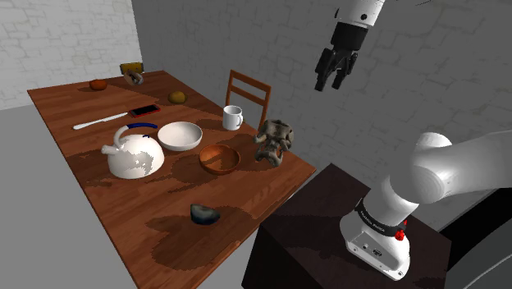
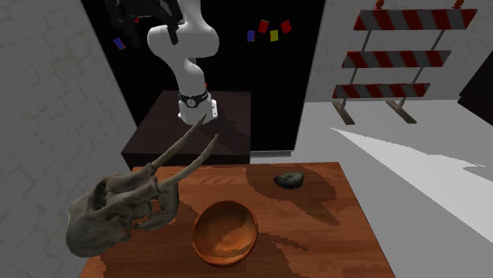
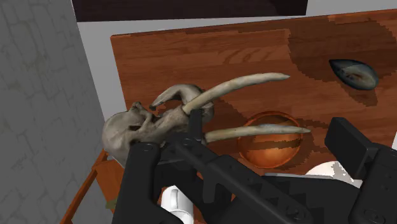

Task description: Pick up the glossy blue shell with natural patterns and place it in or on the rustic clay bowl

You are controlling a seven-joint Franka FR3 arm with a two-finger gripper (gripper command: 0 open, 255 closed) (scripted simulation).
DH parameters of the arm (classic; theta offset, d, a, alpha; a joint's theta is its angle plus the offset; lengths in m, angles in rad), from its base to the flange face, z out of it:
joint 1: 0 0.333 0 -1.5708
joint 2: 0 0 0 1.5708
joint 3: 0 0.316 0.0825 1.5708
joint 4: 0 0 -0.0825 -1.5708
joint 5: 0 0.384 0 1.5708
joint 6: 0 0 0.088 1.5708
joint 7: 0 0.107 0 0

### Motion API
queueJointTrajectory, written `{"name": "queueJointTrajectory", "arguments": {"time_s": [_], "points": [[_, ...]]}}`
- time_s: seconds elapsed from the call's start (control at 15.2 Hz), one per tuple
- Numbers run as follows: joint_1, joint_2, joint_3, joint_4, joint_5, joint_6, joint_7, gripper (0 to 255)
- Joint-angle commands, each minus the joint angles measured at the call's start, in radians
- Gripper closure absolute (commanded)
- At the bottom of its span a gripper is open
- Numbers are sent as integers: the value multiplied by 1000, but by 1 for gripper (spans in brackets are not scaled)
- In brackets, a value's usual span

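The dark blue shell (image 1: 205, 214) lies alone near the table's front edge, on the shoulder view's lower part; I also see the shell (image 2: 289, 180) (image 3: 354, 72) in the other two views. The brown clay bowl (image 1: 220, 158) (image 2: 226, 231) (image 3: 269, 137) stands upright further along the table, beside a tusked skull. My gripper (image 1: 332, 78) hangs high above the table's right edge, well apart from both. It is open, and nothing lies between its fingers (image 3: 146, 181).
A tusked skull (image 1: 273, 139) (image 2: 118, 209) sits by the clay bowl. A white kettle (image 1: 134, 153), white bowl (image 1: 180, 135) and mug (image 1: 232, 117) stand behind it. A chair (image 1: 248, 90) is at the table's far side. My dark stand (image 1: 328, 230) adjoins the table.
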Motion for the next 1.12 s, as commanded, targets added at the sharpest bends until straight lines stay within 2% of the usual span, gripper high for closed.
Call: {"name": "queueJointTrajectory", "arguments": {"time_s": [0.0, 0.53, 1.06], "points": [[0, 0, 0, 0, 0, 0, 0, 0], [96, 59, 107, -168, 61, 283, -23, 0], [191, 219, 226, -264, 113, 596, -41, 0]]}}
